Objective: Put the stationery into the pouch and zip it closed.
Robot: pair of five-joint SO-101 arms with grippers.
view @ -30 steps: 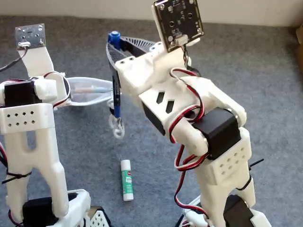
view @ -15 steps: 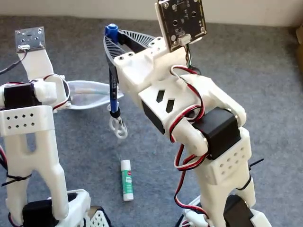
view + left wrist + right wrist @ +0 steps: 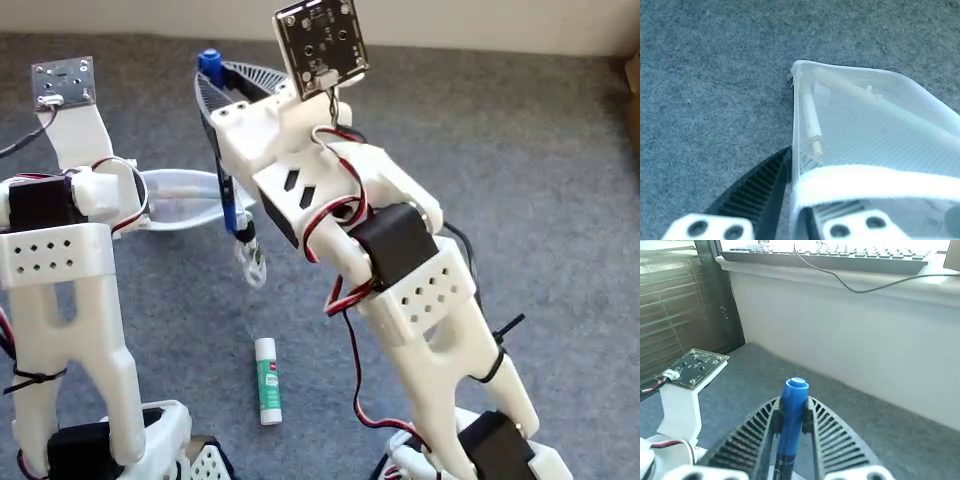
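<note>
At the left side of the grey carpet [image 3: 560, 180], the left gripper [image 3: 796, 172] is clamped on the white edge band of the clear mesh pouch [image 3: 870, 130]. Pale, stick-shaped items are visible inside the pouch. The right gripper [image 3: 792, 404] is closed around a blue pen [image 3: 790, 430], held nearly upright, lower tip just beside the pouch's far end. A glue stick [image 3: 267, 380] lies on the carpet, well apart from the pouch.

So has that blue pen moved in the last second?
Yes: the blue pen shifted left toward the pouch, judged against the unmoved glue stick.
</note>
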